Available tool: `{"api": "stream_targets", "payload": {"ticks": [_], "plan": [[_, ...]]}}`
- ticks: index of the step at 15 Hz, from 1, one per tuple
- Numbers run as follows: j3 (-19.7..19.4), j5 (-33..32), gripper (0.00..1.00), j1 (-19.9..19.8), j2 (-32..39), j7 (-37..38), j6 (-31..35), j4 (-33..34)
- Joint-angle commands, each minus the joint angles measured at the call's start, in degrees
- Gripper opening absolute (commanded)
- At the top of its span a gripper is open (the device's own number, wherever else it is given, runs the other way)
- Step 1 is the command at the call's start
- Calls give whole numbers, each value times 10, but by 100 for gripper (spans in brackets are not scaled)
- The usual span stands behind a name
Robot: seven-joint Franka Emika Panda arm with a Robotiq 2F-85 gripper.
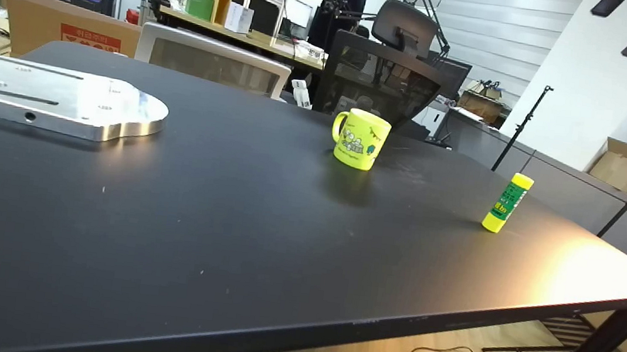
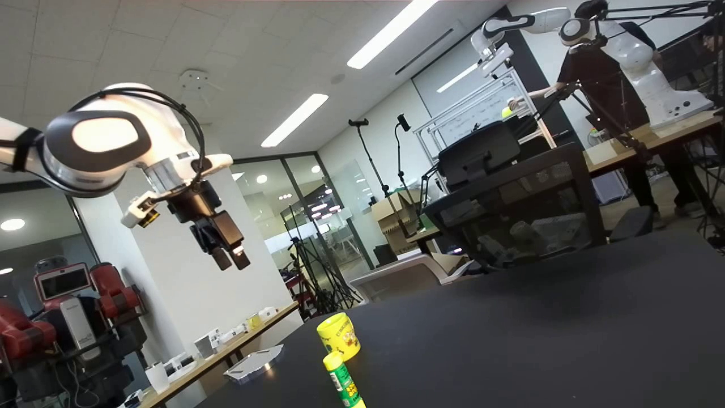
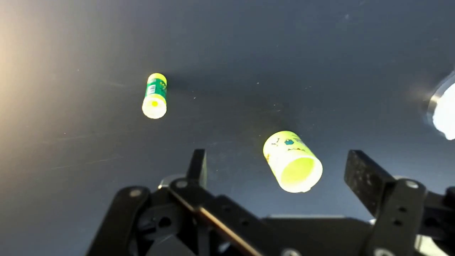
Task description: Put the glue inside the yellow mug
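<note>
The glue (image 1: 507, 203) is a slim yellow stick with a green label, standing upright on the dark table. It also shows in an exterior view (image 2: 344, 381), cut by the bottom edge, and in the wrist view (image 3: 155, 94) at upper left. The yellow mug (image 1: 358, 140) stands upright; its handle shows only there. It also shows in an exterior view (image 2: 340, 336) and in the wrist view (image 3: 284, 149), mouth toward the camera and empty. My gripper (image 3: 278, 153) is open and empty, high above the table; it also shows in both exterior views (image 1: 620, 31) (image 2: 232, 263).
A thick silver metal plate (image 1: 62, 97) lies on the dark table (image 1: 235, 238), beyond the mug from the glue; it also shows in an exterior view (image 2: 255, 364) and at the wrist view's right edge (image 3: 444, 110). Chairs (image 1: 384, 72) stand by the table's edge.
</note>
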Motion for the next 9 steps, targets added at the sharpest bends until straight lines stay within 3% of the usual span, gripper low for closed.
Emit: {"api": "stream_targets", "payload": {"ticks": [1, 5, 9], "plan": [[16, -64, 100, -36, 120, 91, 14, 70], [-3, -98, 100, -46, 196, 146, 41, 95], [-25, -66, 100, -46, 237, 143, 80, 89]]}}
